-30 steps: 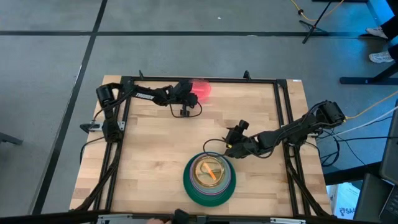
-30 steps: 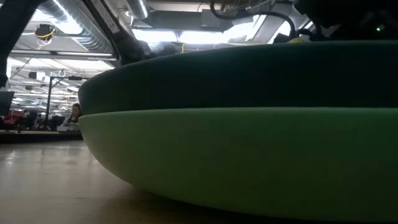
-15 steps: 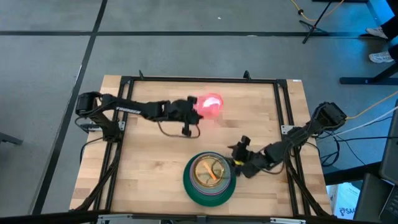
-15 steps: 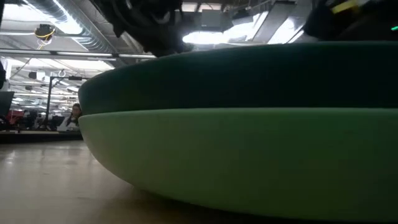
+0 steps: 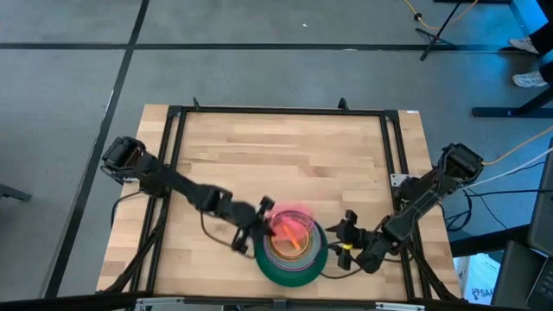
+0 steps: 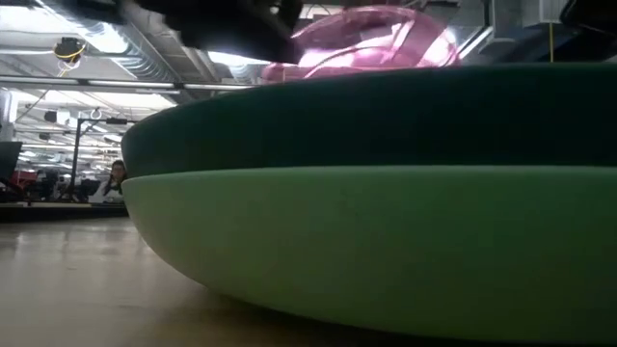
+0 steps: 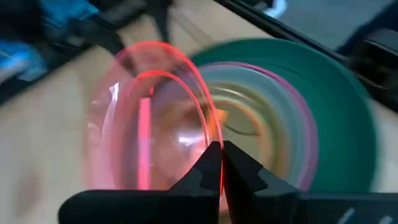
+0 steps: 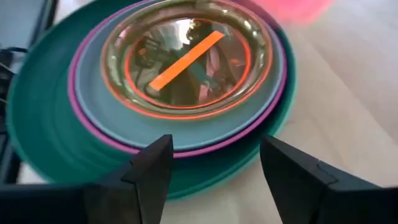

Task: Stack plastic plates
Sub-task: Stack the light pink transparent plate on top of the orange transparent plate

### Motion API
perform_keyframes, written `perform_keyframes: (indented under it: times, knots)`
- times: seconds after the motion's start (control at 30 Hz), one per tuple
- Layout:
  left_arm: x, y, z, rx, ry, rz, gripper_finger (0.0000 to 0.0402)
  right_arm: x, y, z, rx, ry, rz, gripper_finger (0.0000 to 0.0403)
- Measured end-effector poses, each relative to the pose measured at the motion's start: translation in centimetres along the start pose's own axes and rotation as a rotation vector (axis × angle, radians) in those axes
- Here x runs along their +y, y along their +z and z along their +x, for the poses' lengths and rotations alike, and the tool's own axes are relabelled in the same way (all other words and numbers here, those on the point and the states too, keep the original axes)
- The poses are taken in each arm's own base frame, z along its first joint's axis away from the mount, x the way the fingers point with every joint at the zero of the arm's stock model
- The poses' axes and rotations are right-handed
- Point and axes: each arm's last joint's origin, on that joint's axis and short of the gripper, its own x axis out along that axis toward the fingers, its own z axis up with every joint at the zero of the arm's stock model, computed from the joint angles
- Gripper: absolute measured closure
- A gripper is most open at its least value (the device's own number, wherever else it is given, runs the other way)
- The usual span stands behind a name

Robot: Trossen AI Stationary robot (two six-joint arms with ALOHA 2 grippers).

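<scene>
high view shows the stack (image 5: 291,253) sitting near the 6 o'clock edge of the surface (image 5: 285,160), dark green plate (image 5: 278,271) outermost with smaller plates nested inside it. low view adds that the dark green plate rests in a mint plate (image 6: 386,241) underneath, so the widest pieces carry the rest.

the left tool (image 5: 263,223) is at the stack's 10 o'clock side, closed on the rim of the pink-red plate (image 5: 292,225). left wrist view has its fingers pinched together on that rim, with the plate hanging tilted, its open face turned toward the stack. gripping by the rim leaves the underside free, which should let the plate drop into the nest without the fingers getting caught beneath it. in low view the pink-red plate (image 6: 371,43) shows above the dark green rim; whether it touches the plates below cannot be told.

the right tool (image 5: 347,238) waits just beside the stack at 3 o'clock, fingers spread and holding nothing. right wrist view looks past those fingers onto the magenta plate (image 8: 87,127), the grey-blue plate (image 8: 124,121) and an orange plate (image 8: 186,59) in the middle. it appears parked low there to keep out of the left arm's way.

judging by this, the pink-red plate is the last to go on; levelling it over the centre and letting go seems to be what remains.
</scene>
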Motion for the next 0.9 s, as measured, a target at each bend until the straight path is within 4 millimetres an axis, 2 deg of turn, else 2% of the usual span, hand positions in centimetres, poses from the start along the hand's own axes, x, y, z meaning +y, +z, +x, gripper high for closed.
perform_keyframes:
  times: [0.17,0.27,0.43,0.6,0.9]
  knots:
    - [-3.5,0.6,1.3,-0.061,-0.086,0.02,0.04,0.5,0.1,-0.2,-0.006,0.046,0.079,0.0172]
    - [-4.6,-0.1,2.7,-0.046,-0.072,0.046,0.0399,0.7,0.2,-0.1,-0.003,0.078,0.099,0.0172]
    - [-4.8,-1.1,3.6,0.031,0.053,0.052,0.0399,0.8,0.3,-0.1,-0.002,0.084,0.103,0.0172]
    - [-4.9,-0.9,3.7,0.002,0.019,0.049,0.0394,0.7,0.3,-0.1,0.001,0.085,0.103,0.0172]
    - [-5.4,-0.6,3.3,0.002,0.024,0.009,0.0314,0.6,0.4,-0.1,-0.042,0.051,0.102,0.0172]
